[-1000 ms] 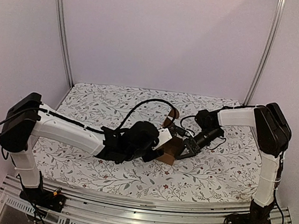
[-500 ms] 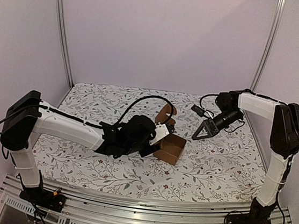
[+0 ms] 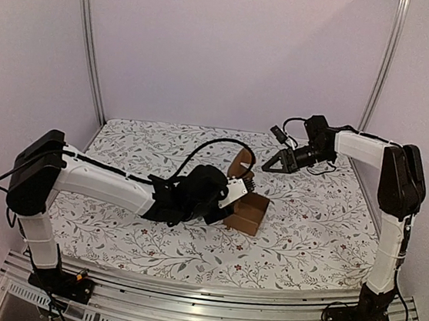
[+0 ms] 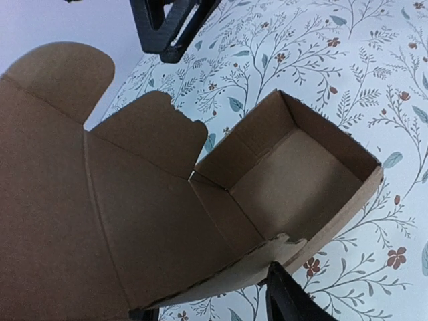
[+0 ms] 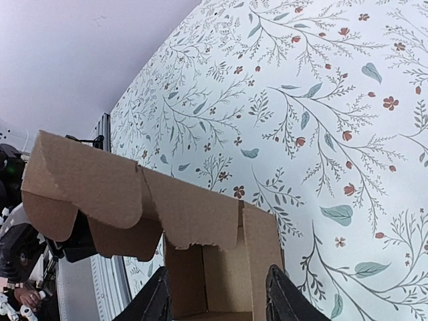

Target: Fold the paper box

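Paper box: matte brown cardboard, open cube, scalloped flap

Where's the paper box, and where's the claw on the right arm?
paper box [image 3: 249,214]: top view, on its brown lower part, under the raised lid.
right claw [image 3: 268,167]: top view, between its black fingertips, away from the box.

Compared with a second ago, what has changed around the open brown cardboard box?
The right gripper drew back from the open brown cardboard box toward the back of the table, jaws open and empty. The left gripper stayed at the box, which barely shifted, its lid flap still upright.
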